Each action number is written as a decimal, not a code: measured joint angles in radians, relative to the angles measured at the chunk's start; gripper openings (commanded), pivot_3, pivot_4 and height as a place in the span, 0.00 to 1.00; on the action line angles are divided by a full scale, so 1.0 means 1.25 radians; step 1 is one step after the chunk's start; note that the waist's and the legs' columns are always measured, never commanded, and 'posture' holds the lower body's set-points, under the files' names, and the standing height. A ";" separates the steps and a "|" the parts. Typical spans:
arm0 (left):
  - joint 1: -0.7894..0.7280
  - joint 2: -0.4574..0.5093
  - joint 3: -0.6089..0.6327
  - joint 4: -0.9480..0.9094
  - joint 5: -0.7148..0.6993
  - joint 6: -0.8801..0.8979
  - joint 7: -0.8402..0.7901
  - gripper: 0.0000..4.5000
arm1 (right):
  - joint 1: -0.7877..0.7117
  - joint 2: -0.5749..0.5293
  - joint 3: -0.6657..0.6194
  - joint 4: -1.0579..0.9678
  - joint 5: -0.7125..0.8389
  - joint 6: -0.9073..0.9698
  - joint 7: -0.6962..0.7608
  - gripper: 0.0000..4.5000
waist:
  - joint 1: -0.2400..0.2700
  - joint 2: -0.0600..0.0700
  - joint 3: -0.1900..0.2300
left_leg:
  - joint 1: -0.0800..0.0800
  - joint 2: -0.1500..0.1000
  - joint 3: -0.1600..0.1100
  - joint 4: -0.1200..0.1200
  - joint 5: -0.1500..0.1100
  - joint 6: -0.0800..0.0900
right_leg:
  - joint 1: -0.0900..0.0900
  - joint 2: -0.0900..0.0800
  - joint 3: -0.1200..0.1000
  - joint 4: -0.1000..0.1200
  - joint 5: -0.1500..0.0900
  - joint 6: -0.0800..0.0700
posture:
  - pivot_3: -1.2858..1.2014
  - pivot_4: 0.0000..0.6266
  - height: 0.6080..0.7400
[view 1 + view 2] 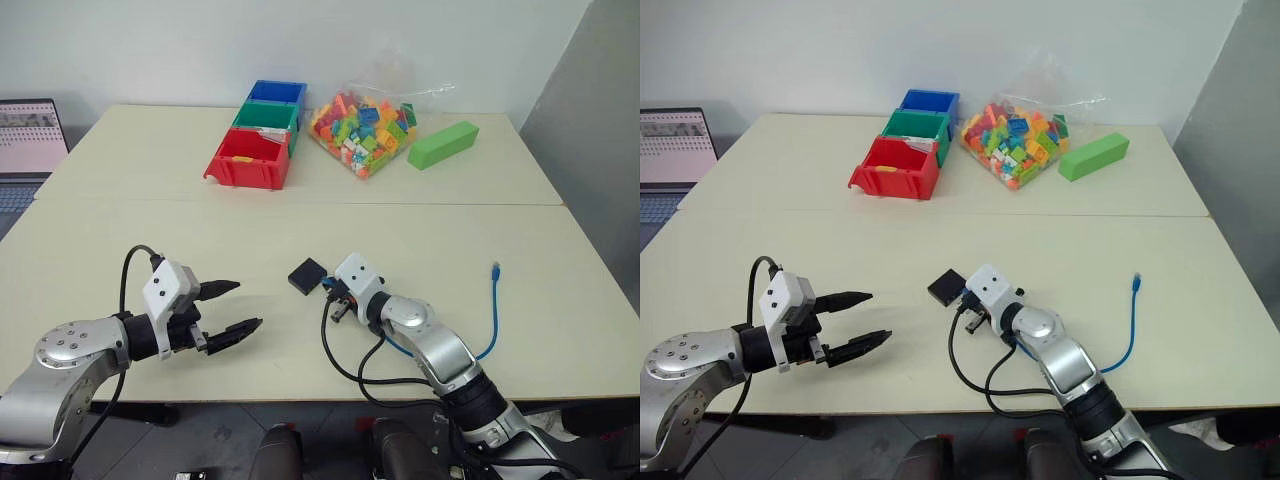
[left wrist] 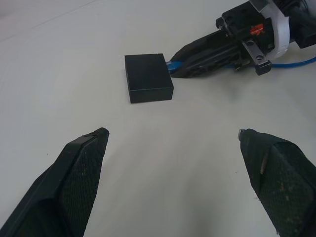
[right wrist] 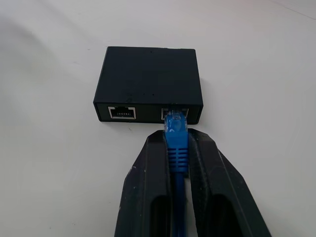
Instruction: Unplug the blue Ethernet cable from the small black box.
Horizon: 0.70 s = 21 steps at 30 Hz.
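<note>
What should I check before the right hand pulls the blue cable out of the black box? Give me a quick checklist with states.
1. Right hand shut on the blue Ethernet cable just behind the plug: ok.
2. Plug seated in a port of the small black box: ok, it is in one port and the port beside it is empty.
3. Plug's latch tab pressed: cannot tell.
4. Box held down against the pull: not ok, the left hand is open and well apart from the box.
5. Cable slack behind the hand: ok, it loops loosely on the table, far end free.
</note>
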 measured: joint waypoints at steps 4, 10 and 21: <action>-0.024 -0.012 -0.016 0.037 0.004 -0.001 0.001 1.00 | -0.008 -0.052 0.003 0.000 -0.024 -0.050 0.037 0.05 | 0.000 0.000 0.000 | 0.000 0.000 0.000 0.000 0.000 0.000 | 0.000 0.000 0.000 0.000 0.000 0.000 | 0.52 0.24 1.00; -0.081 -0.034 -0.025 0.063 -0.124 0.149 -0.017 1.00 | -0.053 -0.160 0.024 -0.007 -0.053 -0.337 0.158 0.05 | -0.005 0.000 0.000 | 0.000 0.000 0.000 0.000 0.000 0.000 | 0.000 0.000 -0.001 0.000 0.000 0.000 | 0.52 0.24 1.00; -0.182 0.011 -0.086 0.072 -0.240 0.337 -0.087 1.00 | -0.129 -0.262 0.028 -0.005 -0.067 -0.666 0.332 0.05 | -0.006 0.000 0.001 | 0.000 0.000 -0.001 0.000 0.000 0.000 | 0.000 0.001 -0.001 0.000 0.000 0.000 | 0.52 0.24 1.00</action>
